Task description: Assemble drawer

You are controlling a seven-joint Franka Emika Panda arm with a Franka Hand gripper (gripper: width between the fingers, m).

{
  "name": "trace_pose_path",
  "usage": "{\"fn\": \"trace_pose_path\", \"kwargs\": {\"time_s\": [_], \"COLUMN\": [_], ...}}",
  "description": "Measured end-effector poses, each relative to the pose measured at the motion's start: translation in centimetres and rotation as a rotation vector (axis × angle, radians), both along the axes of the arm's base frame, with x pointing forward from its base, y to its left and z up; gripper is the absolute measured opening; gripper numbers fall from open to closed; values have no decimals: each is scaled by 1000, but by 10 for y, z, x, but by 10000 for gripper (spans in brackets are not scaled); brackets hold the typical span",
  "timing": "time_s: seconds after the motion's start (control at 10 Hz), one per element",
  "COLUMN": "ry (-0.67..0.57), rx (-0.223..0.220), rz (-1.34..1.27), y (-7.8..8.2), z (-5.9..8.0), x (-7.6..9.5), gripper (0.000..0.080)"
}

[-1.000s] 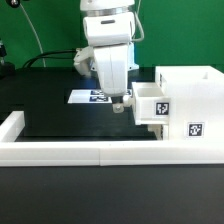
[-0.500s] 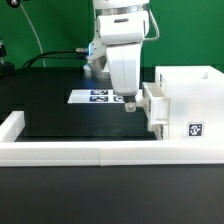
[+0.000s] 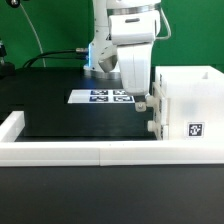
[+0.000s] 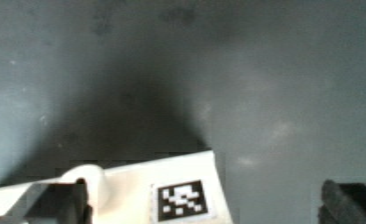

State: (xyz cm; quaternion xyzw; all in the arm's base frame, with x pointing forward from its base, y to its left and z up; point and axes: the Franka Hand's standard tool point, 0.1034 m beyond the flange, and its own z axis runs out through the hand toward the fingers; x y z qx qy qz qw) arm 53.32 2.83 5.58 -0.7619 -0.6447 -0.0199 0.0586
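Note:
The white drawer housing stands at the exterior view's right, with a tag on its front. A tray sits almost fully inside it, only its front face sticking out. My gripper hangs right against that face. In the wrist view the tray's tagged front and its round knob lie between my two fingers. My gripper is open, with the jaws wide apart. A second tray sits below it in the housing.
The marker board lies flat on the black table behind my gripper. A long low white wall borders the near edge, with a short return at the exterior view's left. The arm's body rises above.
My gripper has moved toward the exterior view's right, and the tray has slid from well out of the housing to almost fully inside it.

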Motion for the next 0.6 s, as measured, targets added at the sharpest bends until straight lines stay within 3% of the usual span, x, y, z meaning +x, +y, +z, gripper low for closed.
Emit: {"fn": "trace_pose_path", "kwargs": {"time_s": [0.6], "ry": [0], "rx": [-2], "rz": [-13], "y": [-7], "z": [0], "x": [0], "gripper": [649]}}
